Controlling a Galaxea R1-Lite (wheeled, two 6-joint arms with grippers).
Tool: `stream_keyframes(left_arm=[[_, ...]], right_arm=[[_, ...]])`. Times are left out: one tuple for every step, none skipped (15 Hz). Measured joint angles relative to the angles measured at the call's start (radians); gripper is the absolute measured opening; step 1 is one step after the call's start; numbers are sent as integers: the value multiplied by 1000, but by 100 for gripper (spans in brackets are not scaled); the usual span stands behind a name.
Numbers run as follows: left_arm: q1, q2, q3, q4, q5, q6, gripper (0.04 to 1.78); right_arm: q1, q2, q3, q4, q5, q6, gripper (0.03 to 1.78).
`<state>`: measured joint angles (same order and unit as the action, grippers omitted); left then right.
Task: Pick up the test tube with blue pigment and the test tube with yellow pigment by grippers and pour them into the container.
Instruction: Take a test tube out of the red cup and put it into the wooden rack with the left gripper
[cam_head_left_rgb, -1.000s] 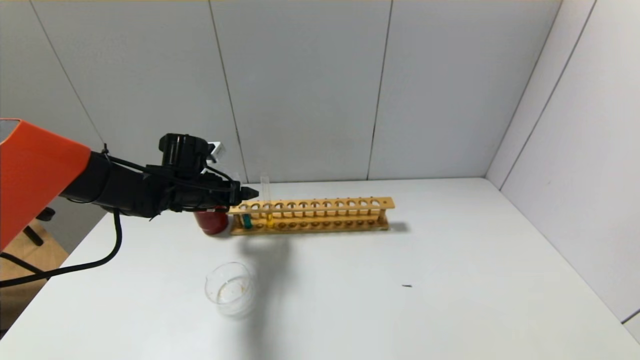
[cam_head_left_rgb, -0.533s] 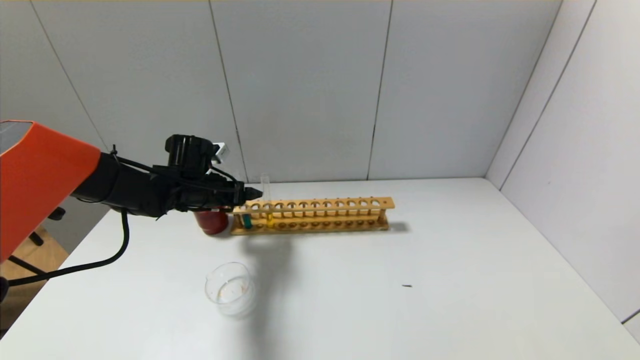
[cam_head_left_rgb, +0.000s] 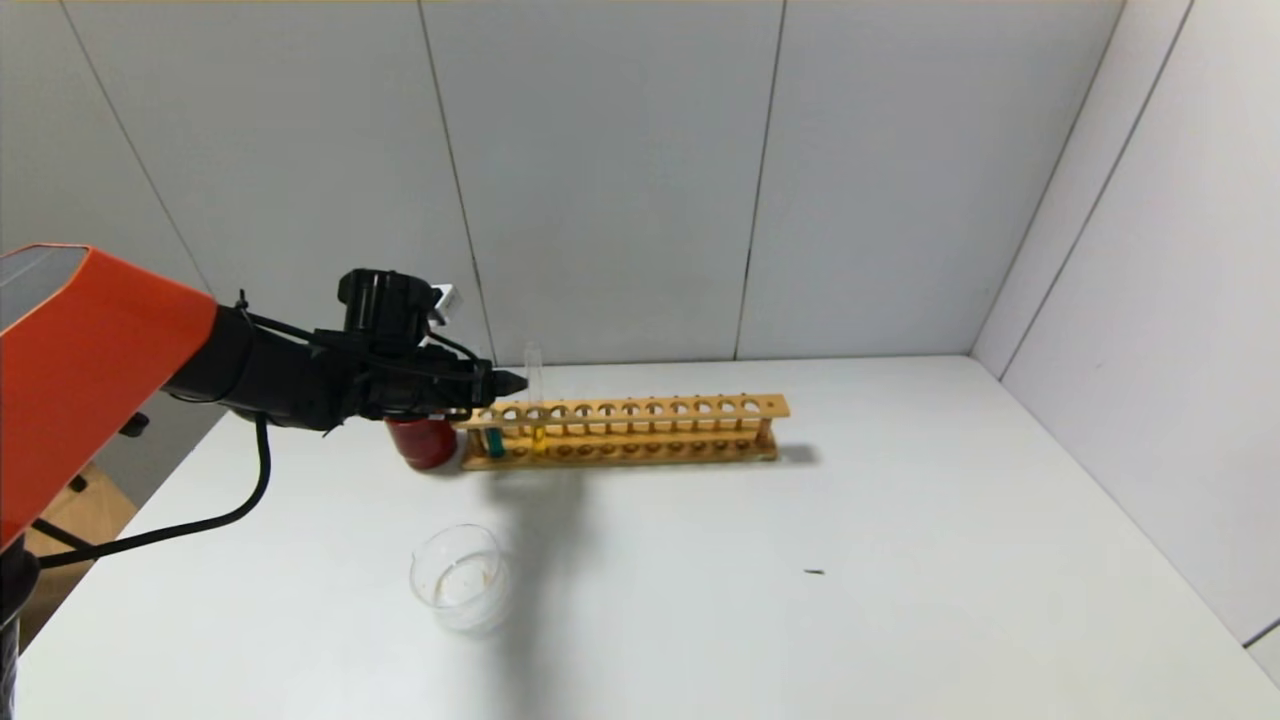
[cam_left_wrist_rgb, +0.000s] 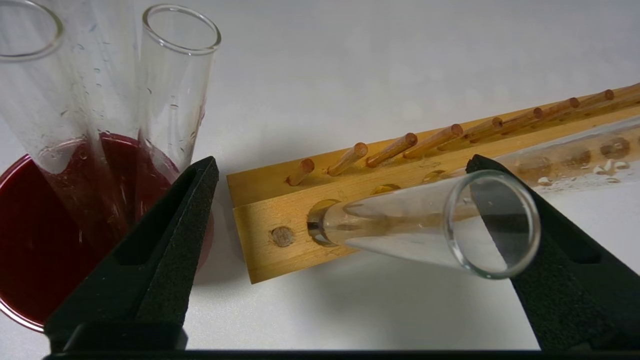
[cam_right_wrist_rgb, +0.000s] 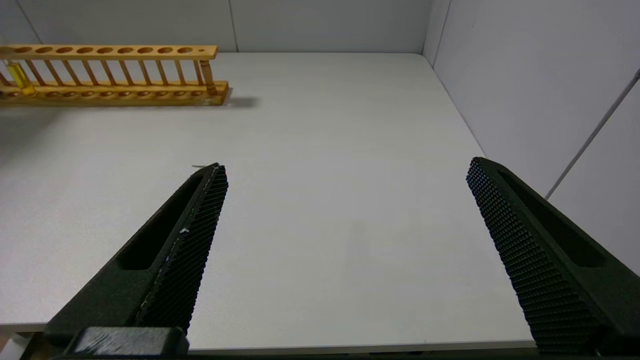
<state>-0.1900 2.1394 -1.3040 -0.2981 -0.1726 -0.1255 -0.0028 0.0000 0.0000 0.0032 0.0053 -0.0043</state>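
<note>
Looks to me like a lab bench mock-up: long wooden test-tube rack with drilled holes, clear glass beaker, dark red cup holding clear tubes, all on a plain white table boxed by grey panel walls.

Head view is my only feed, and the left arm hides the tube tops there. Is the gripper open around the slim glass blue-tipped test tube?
Observer: Yes. The black left gripper is open, with the rim of the blue-tipped test tube, standing in the wooden rack's end hole, between its fingers.
Operator: Centred?
Observer: No, the rim sits close by one finger.
Operator: Right arm?
Observer: The right gripper hangs open over the white table, apart from the rack.
</note>
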Motion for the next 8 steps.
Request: stream_keyframes(left_arm=[[-1,2,0,0,3,1,167],[-3,5,2,-1,12,2,159],[-4,7,2,-2,24,4,148],[-5,10,3,-3,34,5,136],[-8,13,3,-4,37,6,121],[-12,16,2,-4,37,7,102],[-16,20,2,-5,37,6,83],[-20,24,1,-6,37,6,62]], right_arm=[[0,0,0,0,0,0,175],[0,0,0,0,0,0,175],[0,0,0,0,0,0,175],[0,0,0,0,0,0,175],[0,0,0,0,0,0,175],[0,0,0,0,0,0,175],[0,0,0,0,0,0,175],[0,0,0,0,0,0,175]])
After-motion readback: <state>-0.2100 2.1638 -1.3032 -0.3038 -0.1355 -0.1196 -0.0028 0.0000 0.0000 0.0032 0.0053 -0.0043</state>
